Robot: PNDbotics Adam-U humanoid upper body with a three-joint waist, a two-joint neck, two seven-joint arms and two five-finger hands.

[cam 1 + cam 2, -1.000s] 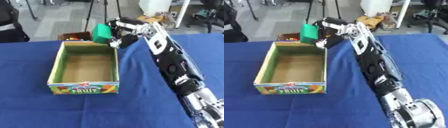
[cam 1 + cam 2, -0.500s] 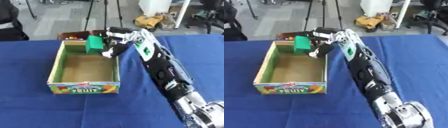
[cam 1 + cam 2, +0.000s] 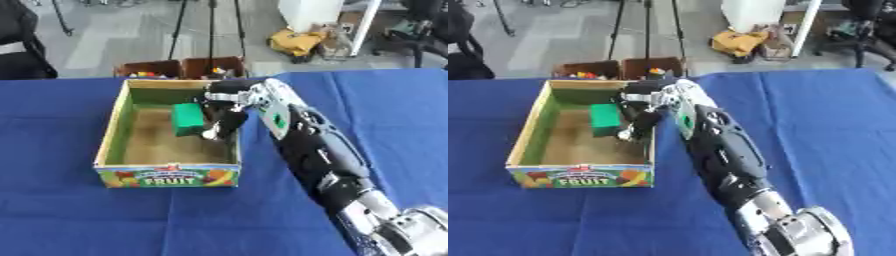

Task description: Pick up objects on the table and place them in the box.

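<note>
Now reaching over the right wall of the box point(image 3: 112, 131) with the right hand point(image 3: 224, 111); fingers point(image 3: 213, 131) curled round a green block point(image 3: 187, 119), held inside the box above its brown floor (front panel printed with fruit); box resting on the blue tabletop point(image 3: 70, 210); left hand nowhere visible.

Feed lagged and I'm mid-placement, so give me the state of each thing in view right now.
Green rectangular block: held inside the box, floor contact unclear.
Open-topped cardboard fruit box: upright, nothing else visible inside.
Right robot hand: curled round the block, over the box's right wall.
Left robot hand: out of view.
</note>
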